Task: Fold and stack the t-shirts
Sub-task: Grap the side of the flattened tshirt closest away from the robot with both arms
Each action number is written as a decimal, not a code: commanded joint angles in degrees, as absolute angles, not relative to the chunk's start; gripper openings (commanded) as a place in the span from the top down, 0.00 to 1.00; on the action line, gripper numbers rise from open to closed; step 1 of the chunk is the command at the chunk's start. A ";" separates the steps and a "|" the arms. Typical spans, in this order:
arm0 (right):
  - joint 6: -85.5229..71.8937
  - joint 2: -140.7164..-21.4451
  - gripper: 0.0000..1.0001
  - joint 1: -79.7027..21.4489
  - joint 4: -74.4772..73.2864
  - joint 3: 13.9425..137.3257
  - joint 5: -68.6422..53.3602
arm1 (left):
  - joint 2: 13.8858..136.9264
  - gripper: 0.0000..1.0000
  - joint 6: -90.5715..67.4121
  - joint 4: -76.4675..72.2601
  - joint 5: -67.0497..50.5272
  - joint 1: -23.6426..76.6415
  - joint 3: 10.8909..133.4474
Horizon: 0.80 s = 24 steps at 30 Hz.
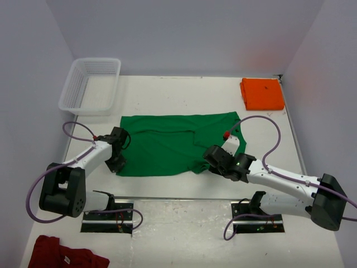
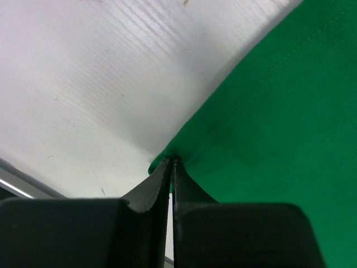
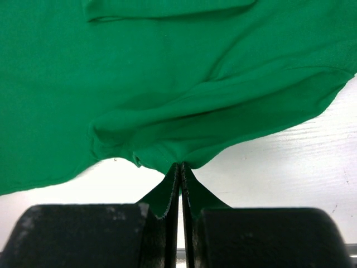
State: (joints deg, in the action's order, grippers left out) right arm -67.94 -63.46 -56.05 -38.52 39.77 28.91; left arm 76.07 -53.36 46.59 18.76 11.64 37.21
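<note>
- At the left fingers [image 2: 169, 170]: clenched tight on a hem corner of the green t-shirt [image 2: 279, 139], cloth pinched between the tips.
- At the right fingers [image 3: 179, 173]: clamped likewise on the same shirt's near edge, with bunched folds just ahead.
- Between both: spread over the white desk [image 1: 184, 97].
- Far ahead of the right fingers: a folded orange t-shirt [image 1: 262, 94].
- Far ahead of the left fingers: a plastic basket [image 1: 89, 84].

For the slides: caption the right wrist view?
Right gripper shut on an edge of the green t-shirt, over the white table.
</note>
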 commanded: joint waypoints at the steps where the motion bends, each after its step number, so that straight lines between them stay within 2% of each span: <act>1: -68.47 -62.84 1.00 -55.72 -38.76 39.11 29.53 | 75.77 1.00 -52.82 43.77 16.87 10.90 36.30; 15: -66.37 -62.75 1.00 -54.93 -43.15 43.76 32.08 | 64.97 1.00 -55.02 50.18 14.94 10.90 38.85; 24: -57.49 -62.58 1.00 -47.38 -47.81 51.67 32.87 | 59.15 1.00 -54.84 51.07 16.00 10.90 39.46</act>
State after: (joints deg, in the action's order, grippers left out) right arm -61.91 -63.57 -49.56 -44.99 48.12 30.24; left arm 60.25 -54.00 50.11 15.73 11.31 37.69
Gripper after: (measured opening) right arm 0.006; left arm 0.002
